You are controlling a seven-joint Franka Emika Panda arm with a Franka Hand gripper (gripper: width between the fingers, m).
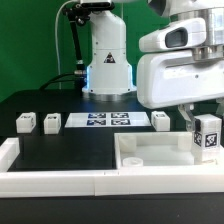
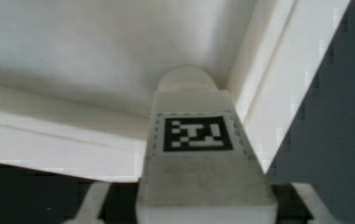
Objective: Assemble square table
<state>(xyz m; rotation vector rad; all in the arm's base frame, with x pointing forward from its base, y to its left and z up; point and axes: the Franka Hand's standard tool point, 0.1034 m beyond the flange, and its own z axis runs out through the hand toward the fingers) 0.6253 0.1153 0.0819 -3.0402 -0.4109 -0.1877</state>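
Note:
The square table panel [image 1: 150,156] is a white tray-like square with a raised rim, lying at the front of the exterior view's right. My gripper [image 1: 204,124] is shut on one white tagged leg [image 1: 208,140] and holds it upright over the panel's right corner. In the wrist view the leg [image 2: 197,120] points down toward the panel's inner corner [image 2: 85,60], between my fingers [image 2: 106,200]. Three more legs stand on the black surface: two at the left [image 1: 25,122] [image 1: 50,122], one just right of the marker board.
The marker board [image 1: 105,121] lies flat behind the panel, in front of the robot base [image 1: 108,60]. A long low white wall [image 1: 50,181] edges the black surface at the front and left.

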